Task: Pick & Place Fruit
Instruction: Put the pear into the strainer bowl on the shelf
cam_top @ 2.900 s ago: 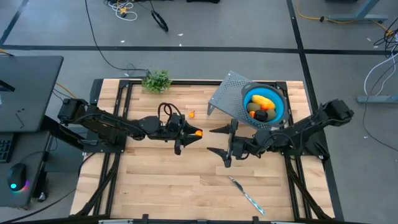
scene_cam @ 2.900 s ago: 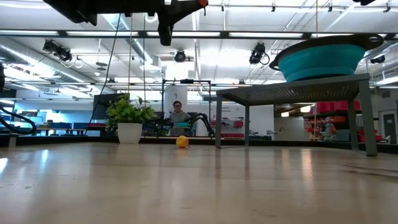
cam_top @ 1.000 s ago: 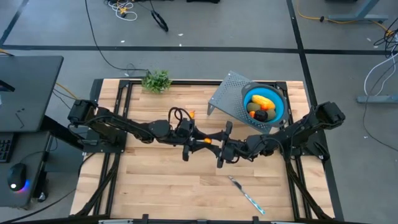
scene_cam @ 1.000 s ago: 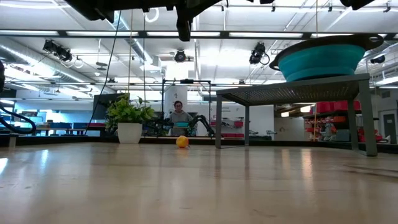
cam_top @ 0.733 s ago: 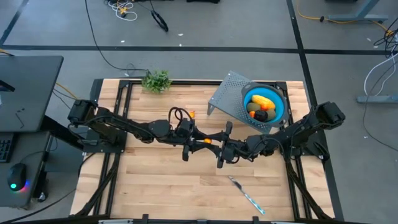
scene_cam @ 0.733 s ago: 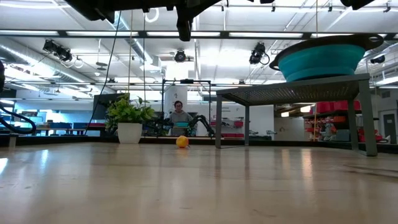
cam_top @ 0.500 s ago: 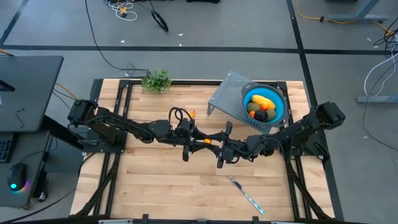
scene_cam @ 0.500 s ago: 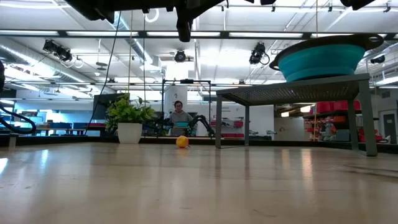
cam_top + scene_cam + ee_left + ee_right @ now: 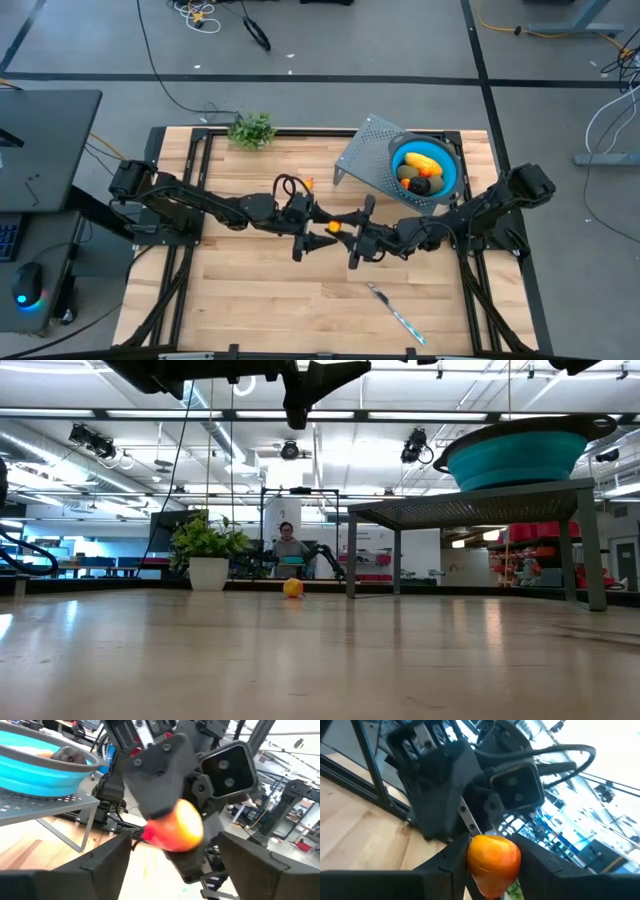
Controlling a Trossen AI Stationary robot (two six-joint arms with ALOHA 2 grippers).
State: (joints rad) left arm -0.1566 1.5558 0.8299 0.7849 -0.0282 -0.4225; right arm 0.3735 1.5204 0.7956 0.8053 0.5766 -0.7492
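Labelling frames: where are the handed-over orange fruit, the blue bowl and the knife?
orange fruit [image 9: 493, 856], right wrist view, its rounded front.
blue bowl [image 9: 450, 180], high view, its rim.
knife [image 9: 407, 325], high view, its blue handle.

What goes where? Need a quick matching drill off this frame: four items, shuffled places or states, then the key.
Items
1. blue bowl
2. knife
3. leafy sprig
4. left gripper

Places or states
A. far edge of the table, left of the rack
B. jaws open, at mid-table facing the right gripper
C. on the perforated metal rack, fruit inside
D. flat on the wood near the front edge

Pairs: 1-C, 2-D, 3-A, 4-B

The right gripper holds the orange fruit between its jaws.
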